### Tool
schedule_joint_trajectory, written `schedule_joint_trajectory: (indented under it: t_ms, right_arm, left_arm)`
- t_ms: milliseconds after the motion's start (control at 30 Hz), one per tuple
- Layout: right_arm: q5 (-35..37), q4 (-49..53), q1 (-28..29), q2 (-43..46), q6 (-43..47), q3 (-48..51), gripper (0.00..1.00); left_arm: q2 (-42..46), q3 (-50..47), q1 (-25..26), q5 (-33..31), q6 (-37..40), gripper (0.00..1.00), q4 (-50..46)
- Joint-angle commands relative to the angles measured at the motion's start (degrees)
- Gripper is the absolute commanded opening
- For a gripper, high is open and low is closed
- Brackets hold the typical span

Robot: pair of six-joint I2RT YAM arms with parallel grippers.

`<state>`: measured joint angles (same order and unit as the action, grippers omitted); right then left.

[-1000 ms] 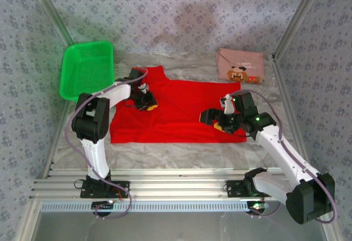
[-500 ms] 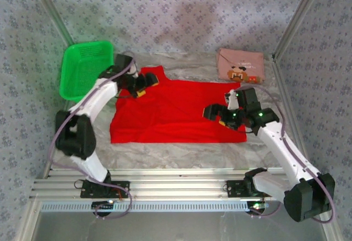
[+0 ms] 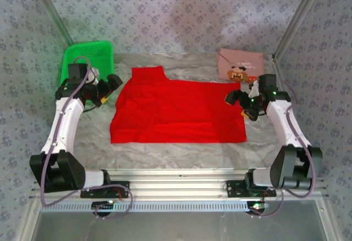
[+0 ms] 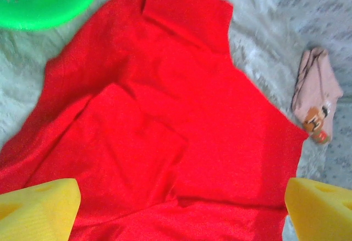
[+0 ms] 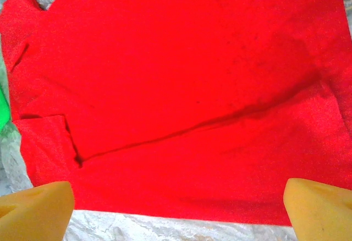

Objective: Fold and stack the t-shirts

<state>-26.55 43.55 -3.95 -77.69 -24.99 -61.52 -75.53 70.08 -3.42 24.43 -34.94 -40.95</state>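
Both arms have pulled off the red shirt (image 3: pixel 176 111) vs 1 s ago. The left gripper (image 3: pixel 110 89) was down on the shirt's upper-left part, now sits off its left edge, just beside the basket (image 3: pixel 82 54). The right gripper (image 3: pixel 240 100) has moved from over the right side out to the right edge, near the pink shirt (image 3: pixel 240 65).

Jaws:
- Left: has let go. Wrist cam shows yellow pads (image 4: pixel 36 208) far apart, nothing btwn them, cloth lying well below.
- Right: also wide, pads (image 5: pixel 319 208) at the frame corners, nothing held.

Red shirt lies flat mid-table on the crinkled sheet (image 3: pixel 176 153), plain side up, no print showing. The sleeve flap (image 4: pixel 132 142) on its left side is turned in over the body. Outline otherwise approx the same as before.

My read: one fold placed and released, arms resetting for the next grip. Red is still a wide panel, so more folds are needed. Pink is already a small folded packet at the back, right of centre, just behind red's far edge. Stack not started.

Containers: one green mesh basket, far left. No cloth in the part I can see, but the left arm covers its near side, so prob empty, not certain.
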Motion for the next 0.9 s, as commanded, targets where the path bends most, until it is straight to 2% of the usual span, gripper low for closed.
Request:
schedule_joint_trajectory:
  t_ms: [0,233,300,333,400,467,533,733,867]
  right_arm:
    - [-0.96,-0.43,0.05,-3.7,2.39,-1.74,1.0]
    - [2.26,-5.47,3.8,-10.63,-0.38,-1.4,1.0]
    - [2.64,-6.92,5.46,-13.88,-1.06,-1.41,0.99]
    - [2.93,-8.09,6.37,-15.61,-1.58,-1.41,0.98]
    - [3.25,-10.99,7.4,-19.01,-3.01,-1.51,0.91]
    - [3.43,-12.26,8.12,-22.59,-4.73,-2.22,0.78]
    - [4.56,-12.46,9.17,-24.94,-5.72,-2.86,0.67]
    - [10.38,-9.94,12.12,-25.95,-9.39,-0.48,0.49]
    - [15.95,-7.86,16.17,-23.38,-12.69,3.83,0.49]
  left_arm:
    - [0.09,-2.76,0.38,3.0,1.69,0.95,-0.23]
    - [-0.5,-10.41,3.13,2.69,0.13,0.95,6.58]
    - [-2.3,-12.63,5.1,2.33,-0.86,0.91,9.04]
    - [-3.63,-13.58,6.12,1.84,-1.0,0.83,10.42]
    - [-6.11,-15.59,6.99,1.45,-1.8,0.57,14.11]
    - [-8.94,-17.33,7.13,0.82,-2.92,0.32,17.62]
    - [-11.36,-18.0,7.23,-1.42,-2.83,0.2,18.13]
    - [-13.62,-24.0,7.39,-5.47,-4.09,0.14,16.73]
    - [-11.35,-31.28,7.7,-7.29,-7.61,0.18,16.09]
